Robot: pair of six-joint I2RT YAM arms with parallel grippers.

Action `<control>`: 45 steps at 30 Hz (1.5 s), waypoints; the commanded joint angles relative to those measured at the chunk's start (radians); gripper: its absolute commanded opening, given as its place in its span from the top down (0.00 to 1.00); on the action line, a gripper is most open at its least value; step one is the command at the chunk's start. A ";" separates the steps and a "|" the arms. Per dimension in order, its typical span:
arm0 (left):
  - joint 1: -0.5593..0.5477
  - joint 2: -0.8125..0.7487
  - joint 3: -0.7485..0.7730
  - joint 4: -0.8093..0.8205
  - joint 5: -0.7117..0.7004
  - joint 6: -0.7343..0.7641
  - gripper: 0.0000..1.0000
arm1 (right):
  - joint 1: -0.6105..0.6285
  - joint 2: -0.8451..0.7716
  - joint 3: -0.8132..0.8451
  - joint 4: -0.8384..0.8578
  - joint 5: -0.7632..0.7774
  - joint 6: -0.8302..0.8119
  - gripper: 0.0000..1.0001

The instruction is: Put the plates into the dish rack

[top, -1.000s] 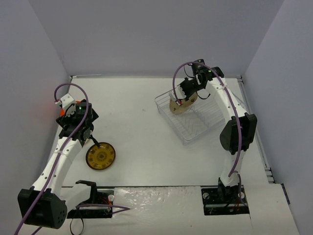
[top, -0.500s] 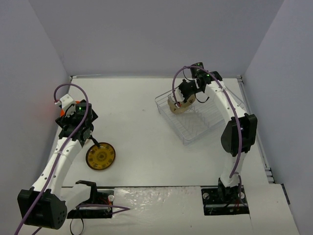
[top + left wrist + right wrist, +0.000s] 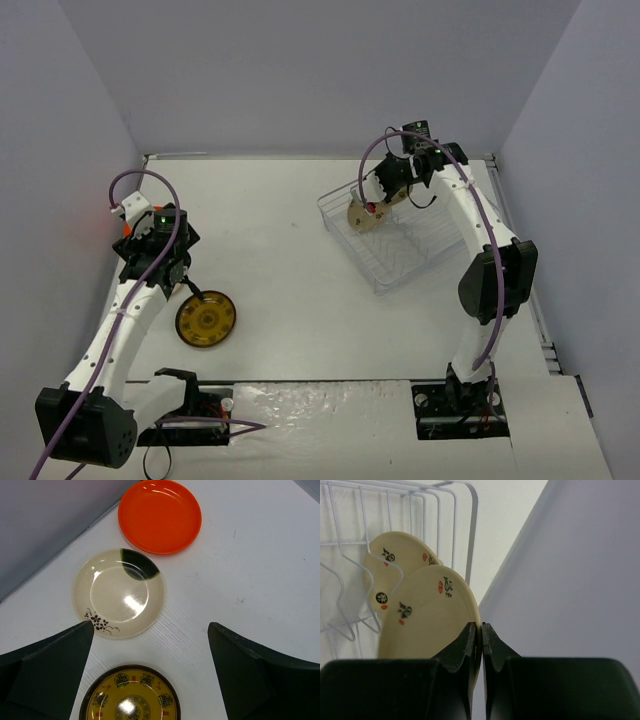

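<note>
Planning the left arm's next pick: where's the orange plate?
Left wrist view, top centre: the orange plate lies flat at the left side of the table by the wall, just beyond the cream plate.

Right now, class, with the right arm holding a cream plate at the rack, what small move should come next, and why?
Probably ease it down between the wires. The right arm's jaws are shut on the rim of the cream plate, held on edge at the dish rack beside a second cream plate already standing there.
</note>
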State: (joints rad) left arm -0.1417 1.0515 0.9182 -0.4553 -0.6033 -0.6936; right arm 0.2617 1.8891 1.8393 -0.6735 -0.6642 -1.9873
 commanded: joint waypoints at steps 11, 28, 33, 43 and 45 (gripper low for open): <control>0.008 0.002 0.080 -0.016 -0.026 -0.047 0.03 | -0.030 -0.081 -0.030 0.077 0.054 -0.562 1.00; 0.007 0.042 0.103 -0.016 -0.020 -0.041 0.03 | -0.023 -0.091 -0.141 0.096 -0.021 -0.606 1.00; 0.007 0.040 0.102 -0.016 -0.019 -0.041 0.03 | -0.016 -0.083 -0.170 0.106 -0.077 -0.625 1.00; 0.007 0.038 0.100 -0.019 -0.023 -0.041 0.03 | -0.009 -0.054 -0.199 0.097 -0.114 -0.652 1.00; 0.007 0.037 0.100 -0.020 -0.024 -0.040 0.03 | -0.009 -0.050 -0.206 0.098 -0.122 -0.655 1.00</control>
State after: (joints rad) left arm -0.1417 1.0932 0.9611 -0.4896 -0.6033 -0.7338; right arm 0.2382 1.8542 1.6423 -0.5943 -0.7092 -1.9952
